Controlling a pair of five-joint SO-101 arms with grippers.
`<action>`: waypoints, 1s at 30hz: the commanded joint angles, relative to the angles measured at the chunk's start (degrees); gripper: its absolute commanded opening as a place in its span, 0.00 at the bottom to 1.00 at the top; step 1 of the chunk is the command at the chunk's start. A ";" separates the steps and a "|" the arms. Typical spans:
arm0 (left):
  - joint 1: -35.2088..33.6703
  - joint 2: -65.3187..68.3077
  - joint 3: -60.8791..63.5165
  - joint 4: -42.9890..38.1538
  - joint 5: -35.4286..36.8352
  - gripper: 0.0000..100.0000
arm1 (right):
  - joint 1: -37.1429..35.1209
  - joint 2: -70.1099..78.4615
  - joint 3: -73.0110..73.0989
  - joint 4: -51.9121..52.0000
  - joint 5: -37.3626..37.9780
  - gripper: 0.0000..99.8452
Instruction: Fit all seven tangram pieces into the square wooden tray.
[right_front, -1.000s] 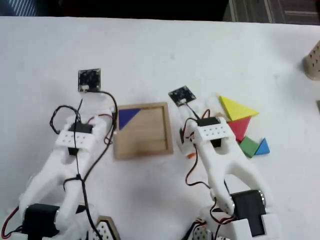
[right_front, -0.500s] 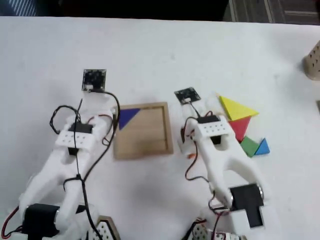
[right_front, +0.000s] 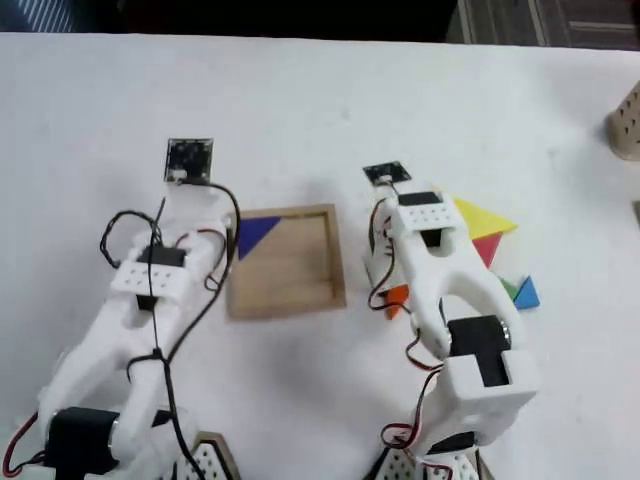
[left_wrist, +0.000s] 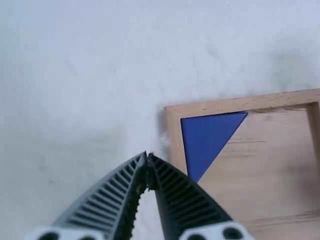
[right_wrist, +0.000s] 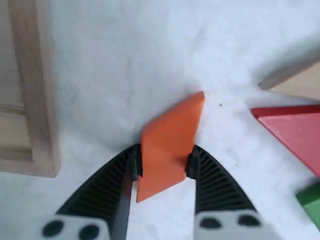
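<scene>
wooden tray holds one blue triangle; right gripper clamps an orange piece; left gripper sits closed, empty, beside tray's corner.

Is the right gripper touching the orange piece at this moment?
Touching. In the right wrist view the right gripper clamps the orange piece, both jaws pressed against its edges.

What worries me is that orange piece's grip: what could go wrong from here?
The right gripper pinches the orange piece by two edges, so it might twist or slip. The tray rim stands close beside it, so the piece could catch there. The left gripper sits shut beside the tray corner holding the blue triangle; the arms might crowd each other.
</scene>
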 joint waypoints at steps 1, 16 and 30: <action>-1.10 -0.31 -3.34 -1.58 -0.53 0.03 | -0.40 -0.48 -1.05 1.01 -0.18 0.02; -6.46 -0.04 -3.52 -4.13 -0.35 0.03 | -16.22 -19.47 -3.16 1.36 -11.52 0.02; -6.64 0.04 -3.52 -4.48 -0.44 0.03 | -25.10 9.45 -26.29 1.89 -11.96 0.08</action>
